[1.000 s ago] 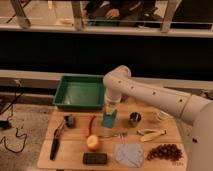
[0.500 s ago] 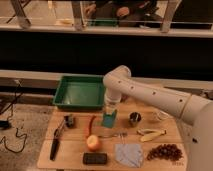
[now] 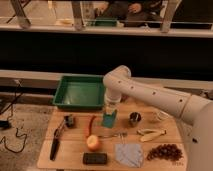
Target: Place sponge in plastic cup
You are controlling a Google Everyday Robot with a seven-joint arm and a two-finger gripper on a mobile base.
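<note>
Blue-teal plastic cup [image 3: 109, 119] sits directly under the claw [image 3: 111, 107]; whether it grips the sponge is unclear.

1. The table [image 3: 45, 159] looks like pale wood with a matt, even top.
2. The green tray [image 3: 80, 93] at the table's back left corner looks like smooth plastic with a faint sheen.
3. The plastic cup [image 3: 109, 119], blue-teal, reads as smooth matt plastic.
4. The gripper [image 3: 112, 106] hangs right over that cup on an arm [image 3: 150, 95] with a smooth, slightly glossy white shell (probably hard plastic); a pale soft-looking sponge [image 3: 111, 103] shows at its tip.
5. The small dark cup [image 3: 135, 118] shines like metal.
6. The grey-blue cloth [image 3: 129, 153] near the front edge looks soft and matt.
7. The orange fruit [image 3: 93, 142] has a dull skin.
</note>
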